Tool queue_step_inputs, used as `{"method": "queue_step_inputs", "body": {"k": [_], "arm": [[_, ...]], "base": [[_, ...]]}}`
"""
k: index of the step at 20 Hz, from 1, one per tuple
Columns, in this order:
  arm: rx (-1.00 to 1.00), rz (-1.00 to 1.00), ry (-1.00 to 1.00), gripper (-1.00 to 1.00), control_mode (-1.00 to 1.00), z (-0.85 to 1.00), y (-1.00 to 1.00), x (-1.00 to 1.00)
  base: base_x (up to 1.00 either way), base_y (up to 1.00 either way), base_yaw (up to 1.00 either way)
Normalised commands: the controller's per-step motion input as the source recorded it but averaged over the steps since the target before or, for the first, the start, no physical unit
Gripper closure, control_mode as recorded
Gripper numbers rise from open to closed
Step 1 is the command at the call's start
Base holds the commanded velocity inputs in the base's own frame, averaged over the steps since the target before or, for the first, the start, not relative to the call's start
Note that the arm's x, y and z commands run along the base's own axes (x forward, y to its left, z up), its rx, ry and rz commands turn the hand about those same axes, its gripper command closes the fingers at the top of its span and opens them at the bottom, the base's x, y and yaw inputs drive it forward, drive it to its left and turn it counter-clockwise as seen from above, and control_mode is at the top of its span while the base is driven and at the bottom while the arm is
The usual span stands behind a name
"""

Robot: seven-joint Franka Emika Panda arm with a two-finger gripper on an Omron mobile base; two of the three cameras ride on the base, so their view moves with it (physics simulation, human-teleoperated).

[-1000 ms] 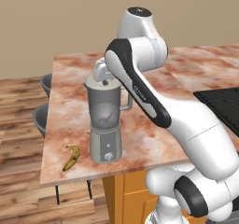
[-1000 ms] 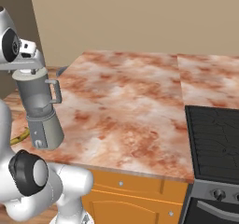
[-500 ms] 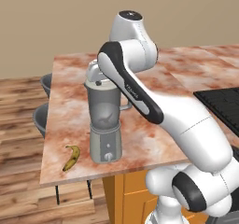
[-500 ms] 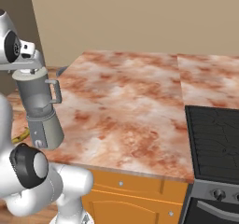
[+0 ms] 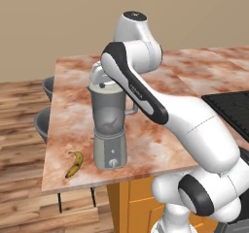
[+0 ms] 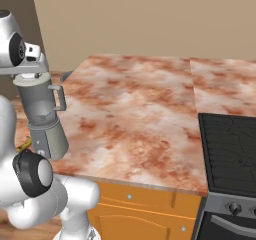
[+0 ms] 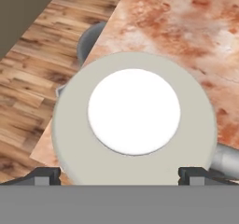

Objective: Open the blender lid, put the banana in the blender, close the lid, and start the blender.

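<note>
The blender point(image 5: 110, 130) stands near the counter's front left corner, its grey jar on a silver base with a round knob. The blender lid point(image 7: 134, 120) sits on the jar, whitish-grey with a lighter centre disc. My gripper point(image 7: 120, 175) hangs directly above it, open, with one dark fingertip on each side of the lid's rim. From the base views the hand point(image 5: 99, 76) rests just over the jar top point(image 6: 31, 76). The banana point(image 5: 74, 164) lies flat on the counter to the left of the blender's base; a yellow tip of the banana point(image 6: 24, 145) peeks out beside the base.
The marbled counter point(image 5: 160, 144) runs back and to the right. A black stovetop point(image 6: 230, 154) lies at the right. Two grey stools point(image 5: 44, 106) stand off the counter's left edge over a wood floor. The jar's handle point(image 7: 228, 158) points to the right.
The arm's upper links have swung a little to the left and the hand has settled slightly lower over the lid. The jaws stayed open; blender and banana have not moved.
</note>
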Motion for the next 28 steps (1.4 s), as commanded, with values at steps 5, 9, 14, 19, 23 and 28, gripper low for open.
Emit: {"method": "queue_step_inputs", "body": {"k": [5,9,14,19,23,28], "arm": [[0.0,0.0,0.0,-1.0,-1.0,0.0,0.0,0.17],[0.0,0.0,0.0,-1.0,-1.0,-0.02,0.0,0.2],[0.0,0.0,0.0,-1.0,-1.0,-0.13,0.0,0.13],[0.0,0.0,0.0,-1.0,-1.0,-0.26,0.0,0.05],[0.0,0.0,0.0,-1.0,-1.0,-0.3,0.04,0.0],[0.0,0.0,0.01,1.0,-1.0,-0.29,0.19,0.02]], "base": [[0.0,0.0,0.0],[0.0,0.0,0.0],[0.0,0.0,0.0],[0.0,0.0,0.0],[0.0,0.0,0.0],[0.0,0.0,0.0]]}}
